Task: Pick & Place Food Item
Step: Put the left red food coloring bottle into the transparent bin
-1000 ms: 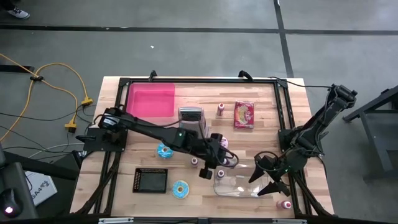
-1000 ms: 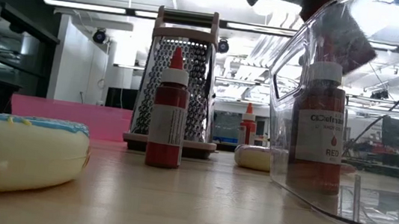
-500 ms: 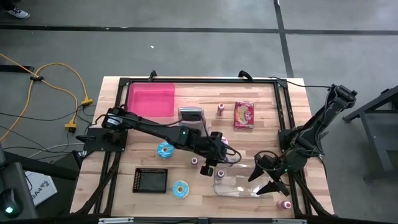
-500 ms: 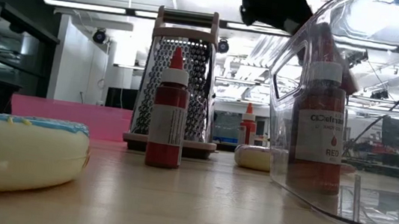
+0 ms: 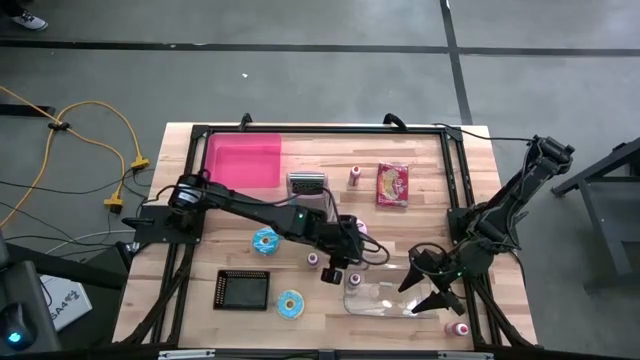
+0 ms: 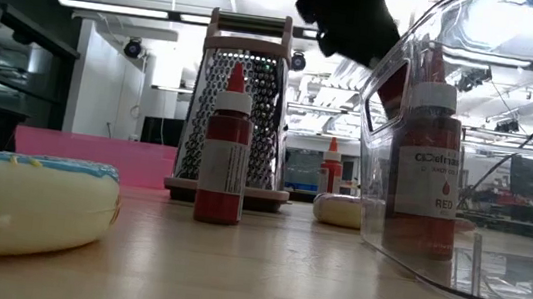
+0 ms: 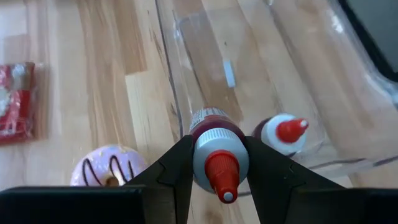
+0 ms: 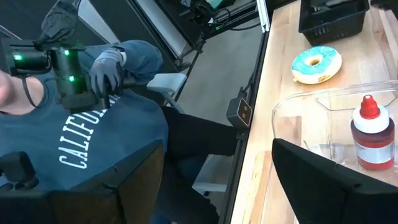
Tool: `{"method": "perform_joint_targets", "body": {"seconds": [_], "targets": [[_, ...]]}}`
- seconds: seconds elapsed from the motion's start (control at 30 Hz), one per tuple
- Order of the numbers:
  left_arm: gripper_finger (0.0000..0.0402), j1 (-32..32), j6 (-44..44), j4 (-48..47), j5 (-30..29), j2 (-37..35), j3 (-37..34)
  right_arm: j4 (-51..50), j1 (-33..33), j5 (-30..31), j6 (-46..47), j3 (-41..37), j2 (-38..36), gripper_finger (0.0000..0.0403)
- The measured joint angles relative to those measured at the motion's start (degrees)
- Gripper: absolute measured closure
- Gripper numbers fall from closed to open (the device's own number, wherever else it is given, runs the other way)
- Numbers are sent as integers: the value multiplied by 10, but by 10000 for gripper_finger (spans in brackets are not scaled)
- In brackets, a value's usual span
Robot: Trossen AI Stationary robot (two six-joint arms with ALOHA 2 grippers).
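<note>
1. My left gripper [image 7: 214, 163] is clamped on a red bottle [image 7: 215, 149], one dark finger on each side of its white shoulder, its red nozzle pointing back at my wrist camera.
2. From above, this gripper [image 5: 338, 262] hangs over the middle of the tabletop, at the far left corner of the clear bin [image 5: 385, 297].
3. Just past the held bottle, a second bottle [image 7: 284, 134] with a white cap and red tip stands by the bin's [image 7: 186, 74] curved wall; I cannot tell from this view whether it is inside or outside.
4. A pink donut [image 7: 107, 167] with dark stripes lies on the wood beside the bin, close to my fingers.
5. A red snack pack [image 5: 393, 184] lies toward the far edge, right of centre, and a small bottle [image 5: 355, 176] stands just left of it.
6. A grater [image 5: 308, 187] stands near the middle of the far half, with a pink tray [image 5: 243, 160] at the far left corner.
7. A blue donut [image 5: 265, 241] lies left of my gripper; another blue donut [image 5: 290, 304] and a black basket [image 5: 243, 289] lie near the front edge.
8. My right gripper [image 5: 432, 288] rests at the bin's right end near the front right corner, its fingers spread wide with nothing between them.
9. One more bottle [image 5: 459, 328] stands at the front right corner.
10. Beyond the front edge, a person in a blue shirt [image 8: 87, 143] holds a controller.
</note>
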Motion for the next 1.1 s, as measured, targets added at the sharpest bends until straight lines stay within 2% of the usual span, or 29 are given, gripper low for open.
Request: {"method": "perform_joint_targets", "body": {"seconds": [0.27,1.1], "targets": [[284,0,-10,-6,25,5,1,0,0,2,0,0,0,115],[264,0,-29,-9,28,11,0,-1,0,11,-11,0,0,115]]}}
